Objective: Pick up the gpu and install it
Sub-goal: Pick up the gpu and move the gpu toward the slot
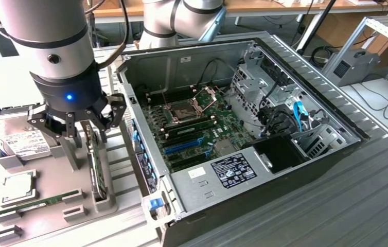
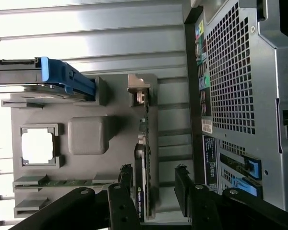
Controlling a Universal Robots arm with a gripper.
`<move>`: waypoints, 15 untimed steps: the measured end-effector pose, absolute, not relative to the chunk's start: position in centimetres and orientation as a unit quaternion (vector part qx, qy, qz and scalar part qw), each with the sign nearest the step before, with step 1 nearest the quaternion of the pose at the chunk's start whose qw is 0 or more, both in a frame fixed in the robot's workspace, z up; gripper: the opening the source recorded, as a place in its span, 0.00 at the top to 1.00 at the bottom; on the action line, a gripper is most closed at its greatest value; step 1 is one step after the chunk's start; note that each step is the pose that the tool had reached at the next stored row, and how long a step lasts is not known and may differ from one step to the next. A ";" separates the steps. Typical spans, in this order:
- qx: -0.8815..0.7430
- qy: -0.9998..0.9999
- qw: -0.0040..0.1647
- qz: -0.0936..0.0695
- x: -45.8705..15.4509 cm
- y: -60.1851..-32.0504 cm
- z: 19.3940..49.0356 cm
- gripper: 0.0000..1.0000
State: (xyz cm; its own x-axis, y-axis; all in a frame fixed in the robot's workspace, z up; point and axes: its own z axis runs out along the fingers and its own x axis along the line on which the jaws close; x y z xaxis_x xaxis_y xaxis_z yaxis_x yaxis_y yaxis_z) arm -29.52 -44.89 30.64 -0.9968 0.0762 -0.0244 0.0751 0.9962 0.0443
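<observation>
Entry: gpu pick-up, approach stage, card not yet lifted. Exterior view's left: grey tray [image 1: 46, 172] carrying the drive [image 1: 21, 141] at mid-left, the CPU [image 1: 17, 188] below it, and the RAM [image 1: 39, 201] at lower left. Next right: gripper [image 1: 77, 126], upper left of centre, pointing down over the tray, jaws released and part open, grasping nothing. gpu [image 1: 97, 172]: on edge in a tray holder, just below and right of the gripper, near the case wall. In the wrist view the gpu [image 2: 143, 167] runs between the 2 fingers [image 2: 124, 179], nearer 1 of them; no contact is evident. Centre to right: open case [image 1: 317, 149], board [image 1: 194, 121] exposed, blue slot [image 1: 180, 148] vacant. Step in hand, as judged: lining up the grasp on the card, with install not begun. Next move, as judged, calls for the 2 fingers centred on the card's flat faces and clear of the holder, a firm squeeze, and a straight pull so the card leaves its holder without tilting.
</observation>
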 end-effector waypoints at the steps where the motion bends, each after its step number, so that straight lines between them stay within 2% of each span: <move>1: 0.038 0.999 0.013 0.022 -29.5 -44.9 30.3 0.52; 15: 0.038 0.999 0.013 0.022 -30.0 -45.0 28.3 0.52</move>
State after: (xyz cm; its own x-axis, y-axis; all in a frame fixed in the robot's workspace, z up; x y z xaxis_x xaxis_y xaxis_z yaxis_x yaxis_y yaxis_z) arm -29.96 -45.03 28.26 -0.9968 0.0763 -0.0244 0.0752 0.9962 0.0443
